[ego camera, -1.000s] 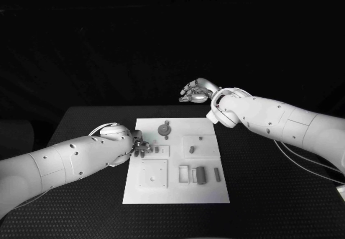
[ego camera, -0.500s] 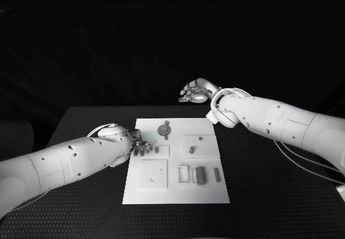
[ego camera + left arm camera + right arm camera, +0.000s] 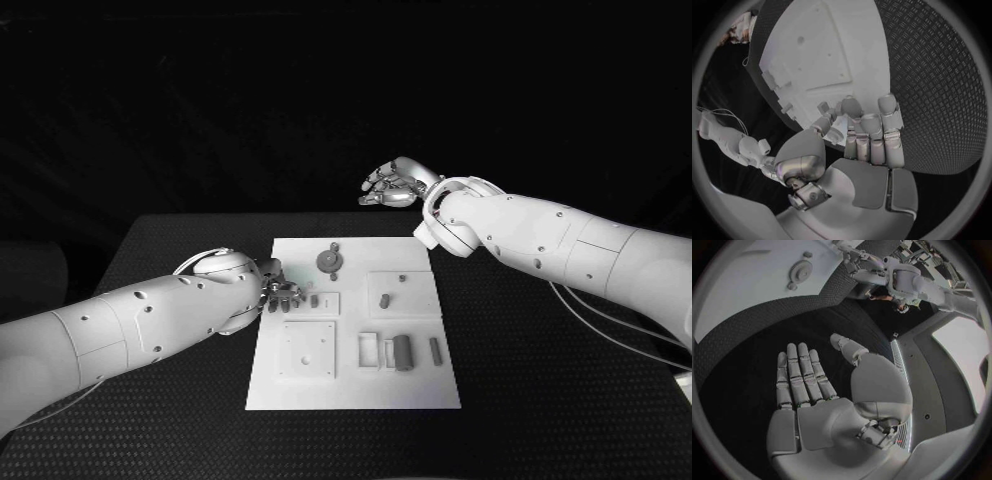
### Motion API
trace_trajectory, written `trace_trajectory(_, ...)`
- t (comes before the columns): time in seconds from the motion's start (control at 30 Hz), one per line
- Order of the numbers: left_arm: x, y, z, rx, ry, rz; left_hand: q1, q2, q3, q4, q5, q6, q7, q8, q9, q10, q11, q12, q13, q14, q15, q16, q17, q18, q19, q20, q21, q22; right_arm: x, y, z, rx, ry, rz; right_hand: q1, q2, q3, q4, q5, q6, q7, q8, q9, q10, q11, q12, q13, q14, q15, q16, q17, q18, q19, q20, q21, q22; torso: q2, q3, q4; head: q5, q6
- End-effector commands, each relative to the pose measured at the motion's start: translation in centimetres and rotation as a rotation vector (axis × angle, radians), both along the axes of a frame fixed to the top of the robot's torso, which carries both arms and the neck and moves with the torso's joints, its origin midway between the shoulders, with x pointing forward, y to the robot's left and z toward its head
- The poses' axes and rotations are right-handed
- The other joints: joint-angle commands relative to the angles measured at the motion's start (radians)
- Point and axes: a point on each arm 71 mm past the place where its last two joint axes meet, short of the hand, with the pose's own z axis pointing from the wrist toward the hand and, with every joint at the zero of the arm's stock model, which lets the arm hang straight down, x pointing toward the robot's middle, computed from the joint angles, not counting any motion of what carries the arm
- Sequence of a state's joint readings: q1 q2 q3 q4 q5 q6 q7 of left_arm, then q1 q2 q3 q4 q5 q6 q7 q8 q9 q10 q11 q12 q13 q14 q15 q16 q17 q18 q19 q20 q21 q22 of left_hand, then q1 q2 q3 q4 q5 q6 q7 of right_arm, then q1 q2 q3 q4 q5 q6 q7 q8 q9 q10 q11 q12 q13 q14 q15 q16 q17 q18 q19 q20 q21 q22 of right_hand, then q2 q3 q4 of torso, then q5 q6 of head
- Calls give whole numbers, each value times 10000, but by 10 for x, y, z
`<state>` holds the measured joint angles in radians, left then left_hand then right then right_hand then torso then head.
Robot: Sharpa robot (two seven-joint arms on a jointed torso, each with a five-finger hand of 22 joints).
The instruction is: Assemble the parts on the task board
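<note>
The white task board (image 3: 353, 385) lies in the middle of the black table. On it are a round grey part with a knob (image 3: 332, 260), a small grey piece (image 3: 385, 298), a grey bar (image 3: 402, 350) and a slim grey piece (image 3: 434, 348). My left hand (image 3: 281, 294) hovers at the board's left edge, with its fingers (image 3: 870, 132) curled down over the board (image 3: 823, 45); I see nothing between them. My right hand (image 3: 389, 185) is raised beyond the board's far edge, palm flat and empty (image 3: 811, 390). The round part (image 3: 801, 271) shows in the right wrist view.
Black ribbed table (image 3: 562, 390) surrounds the board on all sides. Raised white square plates (image 3: 309, 350) and small frames (image 3: 369, 348) stand on the board. A cable (image 3: 613, 325) hangs by my right arm.
My left hand has edged slightly along the board's left edge. The right hand has stayed where it was.
</note>
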<state>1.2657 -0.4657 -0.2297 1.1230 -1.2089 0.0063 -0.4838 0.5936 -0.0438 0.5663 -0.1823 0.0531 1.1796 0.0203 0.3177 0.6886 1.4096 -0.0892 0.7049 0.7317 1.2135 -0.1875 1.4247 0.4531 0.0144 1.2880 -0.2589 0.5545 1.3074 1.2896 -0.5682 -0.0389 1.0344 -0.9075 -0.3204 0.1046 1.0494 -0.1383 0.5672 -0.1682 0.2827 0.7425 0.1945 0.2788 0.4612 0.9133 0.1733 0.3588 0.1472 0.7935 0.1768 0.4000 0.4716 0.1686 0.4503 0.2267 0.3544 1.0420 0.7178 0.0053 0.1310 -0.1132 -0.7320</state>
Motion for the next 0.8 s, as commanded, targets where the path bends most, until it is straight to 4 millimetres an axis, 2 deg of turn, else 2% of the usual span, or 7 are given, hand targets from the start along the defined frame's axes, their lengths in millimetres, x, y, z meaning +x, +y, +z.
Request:
trace_trajectory(0.03, -1, -1, -2, -157, 178, -44, 32, -67, 42, 17, -34, -40, -12, 34, 18, -84, -16, -25, 0, -26, -67, -30, -10, 27, -31, -48, -49, 194, 0, 1, 0, 12, -28, 108, 104, 19, -66, -6, 43, -61, 268, 47, -15, 77, 19, -58, -12, -8, 91, -56, 17, -121, -73, 10, -67, 12, 1, -3, 1, -1, -8)
trace_trajectory(0.37, 1, 3, 1, -729, 125, 260, 48, -260, 0, -6, -37, -92, 7, 12, 21, -133, 3, -60, -11, -64, -55, -64, -26, 28, -65, -47, -77, 188, 0, 1, 0, 13, -32, 104, 105, 19, -68, -5, 43, -61, 269, 47, -17, 79, 20, -59, -20, -7, 92, -60, 22, -123, -73, 9, -71, 19, 2, -4, 3, -10, 11)
trace_trajectory(0.4, 3, 3, 4, -896, 39, 338, 89, -628, -36, -88, -46, -138, 21, -9, 20, -177, 18, -85, -18, -102, -42, -86, -34, 38, -101, -55, -98, 186, 0, 1, 0, 13, -36, 101, 105, 19, -68, -5, 43, -61, 269, 47, -17, 79, 20, -59, -20, -7, 92, -61, 22, -123, -73, 9, -72, 19, 2, -3, 1, -11, 10)
trace_trajectory(0.47, 4, 3, 7, -1066, 8, 441, 119, -976, 39, 27, -38, -176, 39, -21, 32, -213, 34, -107, -22, -142, -26, -110, -45, 58, -121, -76, -141, 170, 0, 1, 0, 13, -34, 103, 106, 19, -68, -5, 43, -62, 269, 47, -18, 79, 20, -59, -22, -7, 92, -62, 23, -123, -73, 9, -73, 21, 2, -2, 1, -9, 6)
trace_trajectory(0.53, 5, 3, 8, -1187, 47, 510, 86, -1107, 83, 180, -37, -182, 43, -16, 48, -214, 37, -107, -16, -147, -23, -108, -45, 58, -111, -79, -157, 168, 0, 0, 0, 12, -34, 97, 106, 18, -68, -6, 43, -62, 269, 47, -19, 79, 20, -59, -23, -7, 92, -63, 24, -124, -73, 9, -74, 22, 2, -3, 1, 2, 19)
trace_trajectory(0.63, 7, 4, 12, -1374, -9, 625, -83, -825, -477, -80, -7, -217, 39, -11, 93, -241, 36, -101, 14, -179, -26, -93, -37, 57, -163, -88, -187, 192, -1, 1, 0, 12, -32, 104, 107, 18, -68, -6, 43, -62, 269, 47, -19, 80, 20, -59, -26, -7, 93, -65, 26, -124, -73, 8, -75, 25, -2, -1, 2, -3, 18)
trace_trajectory(0.8, 9, 7, 16, -1588, -69, 821, -222, -808, -638, -78, -16, -220, 34, -15, 100, -246, 28, -105, 19, -183, -35, -95, -40, 62, -164, -96, -208, 185, -1, 0, 0, 12, -37, 91, 108, 18, -69, -6, 43, -63, 269, 48, -21, 81, 20, -59, -30, -7, 93, -68, 28, -125, -73, 8, -77, 29, 2, 2, 1, -6, 13)
